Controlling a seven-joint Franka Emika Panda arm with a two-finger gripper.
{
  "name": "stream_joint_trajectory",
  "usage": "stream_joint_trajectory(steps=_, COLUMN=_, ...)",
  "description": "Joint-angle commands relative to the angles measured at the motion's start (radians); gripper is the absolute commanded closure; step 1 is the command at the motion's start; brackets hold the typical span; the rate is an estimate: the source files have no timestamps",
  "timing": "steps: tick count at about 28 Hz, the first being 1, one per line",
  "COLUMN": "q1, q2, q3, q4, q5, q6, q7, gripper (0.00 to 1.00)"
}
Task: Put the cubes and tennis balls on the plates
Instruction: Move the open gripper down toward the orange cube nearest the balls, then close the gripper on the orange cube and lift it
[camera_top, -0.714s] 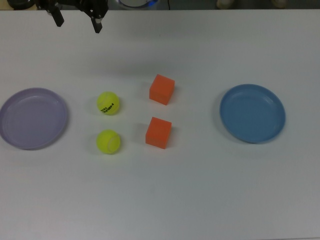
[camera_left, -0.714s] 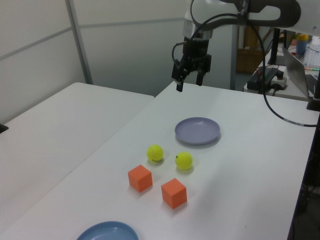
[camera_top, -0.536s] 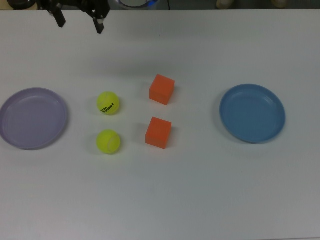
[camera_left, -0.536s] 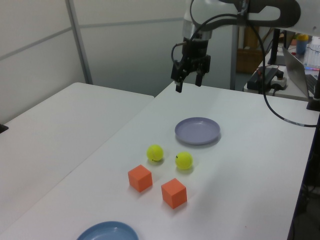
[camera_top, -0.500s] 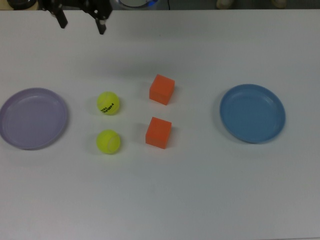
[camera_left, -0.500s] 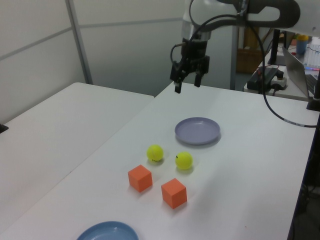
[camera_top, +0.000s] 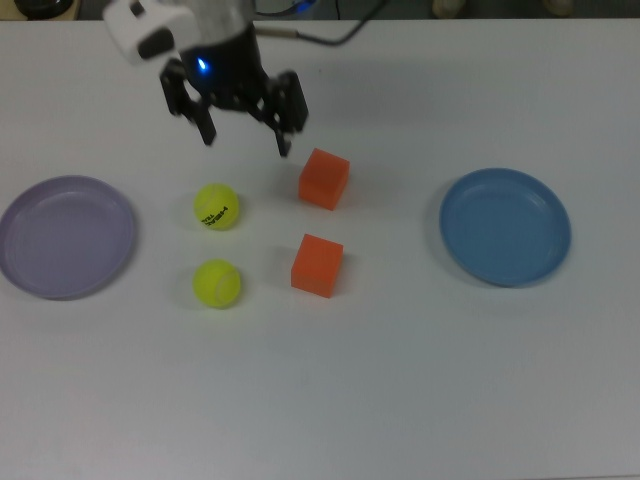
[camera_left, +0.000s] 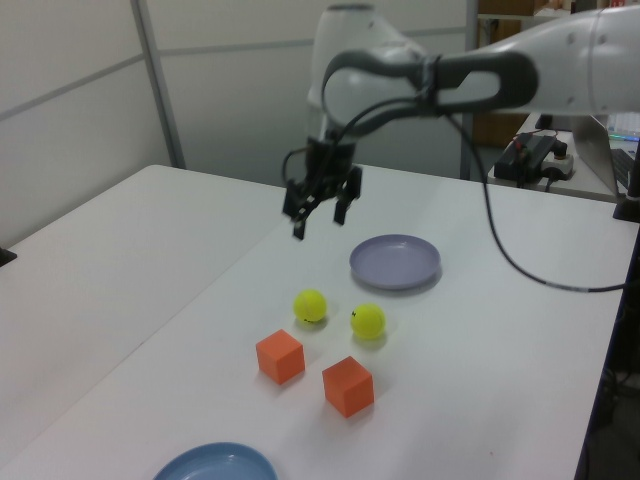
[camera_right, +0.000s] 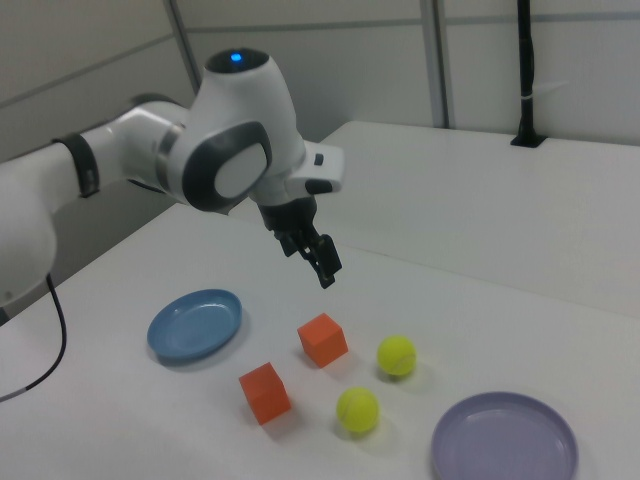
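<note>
Two orange cubes lie mid-table, one (camera_top: 324, 178) farther back than the other (camera_top: 317, 265). To the top view's left of them rest two tennis balls, one lettered (camera_top: 217, 206) and one plain (camera_top: 217, 283). The lavender plate (camera_top: 66, 236) lies at the top view's far left and the blue plate (camera_top: 505, 226) at its right; both hold nothing. My gripper (camera_top: 246, 140) hangs open and empty above the table, behind the lettered ball and the rear cube (camera_left: 280, 357). It also shows in the left view (camera_left: 319, 222) and the right view (camera_right: 318, 262).
The white table (camera_top: 400, 380) runs wide in front of the objects. A second white table (camera_left: 90, 260) adjoins at the left view's left. Grey wall panels (camera_left: 240, 90) stand behind. A black cable (camera_left: 520, 270) trails from the arm.
The arm has swung from the top view's upper left edge toward the table's middle and come lower, nearer the lettered ball and rear cube. Fingers stay open. Cubes, balls and plates have not moved.
</note>
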Motion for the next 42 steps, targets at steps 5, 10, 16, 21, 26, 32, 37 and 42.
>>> stream_joint_trajectory(steps=5, q1=-0.005, q2=0.135, q3=0.061, q4=-0.010, q5=0.017, q6=0.172, q7=0.093, gripper=0.00)
stream_joint_trajectory(steps=10, q1=-0.005, q2=0.189, q3=0.084, q4=-0.024, q5=0.017, q6=0.229, q7=0.109, gripper=0.00)
stream_joint_trajectory(steps=16, q1=-0.003, q2=0.233, q3=0.111, q4=-0.036, q5=0.014, q6=0.284, q7=0.129, gripper=0.00)
stream_joint_trajectory(steps=21, q1=-0.003, q2=0.255, q3=0.131, q4=-0.038, q5=0.012, q6=0.292, q7=0.129, gripper=0.00)
stream_joint_trajectory(steps=26, q1=-0.003, q2=0.275, q3=0.138, q4=-0.039, q5=0.008, q6=0.292, q7=0.129, gripper=0.00)
stream_joint_trajectory(steps=32, q1=-0.003, q2=0.288, q3=0.138, q4=-0.039, q5=0.003, q6=0.294, q7=0.129, gripper=0.00)
stream_joint_trajectory(steps=37, q1=-0.003, q2=0.299, q3=0.136, q4=-0.041, q5=0.000, q6=0.294, q7=0.129, gripper=0.00)
stream_joint_trajectory(steps=42, q1=-0.003, q2=0.316, q3=0.136, q4=-0.041, q5=-0.002, q6=0.294, q7=0.129, gripper=0.00)
